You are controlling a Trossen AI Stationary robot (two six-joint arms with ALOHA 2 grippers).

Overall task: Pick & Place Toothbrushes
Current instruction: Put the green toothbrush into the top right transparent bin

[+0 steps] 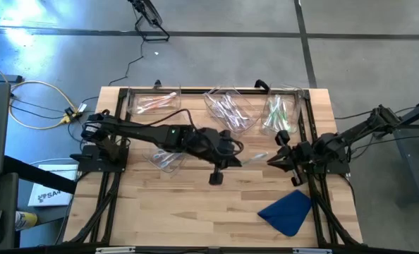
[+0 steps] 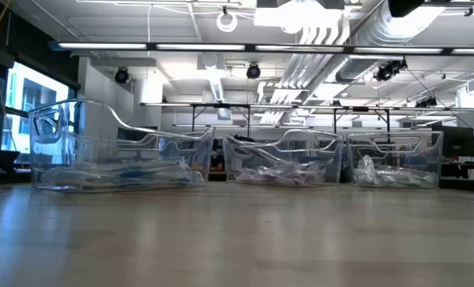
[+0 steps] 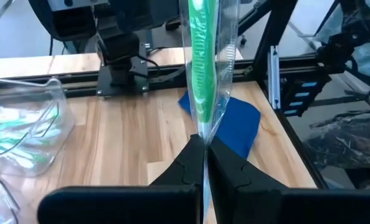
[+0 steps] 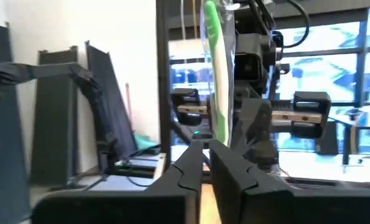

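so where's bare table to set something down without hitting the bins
The near left wood, left of the blue cloth and in front of the left gripper, is bare. The far edge is crowded with clear bins, and both grippers meet mid-table, the left one holding a wrapped green toothbrush.

Three clear plastic bins [image 1: 227, 109] in a row along the wooden tabletop's [image 1: 195, 204] far edge; folded blue cloth [image 1: 287, 212] near front right; fourth clear bin [image 1: 166, 159] left-centre.

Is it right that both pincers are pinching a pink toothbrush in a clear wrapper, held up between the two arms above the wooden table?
Not quite: the wrapped toothbrush is green, not pink, as both wrist views show. And only the left pincer, not the right, pinches an end of its clear wrapper, between the arms above the wooden table.
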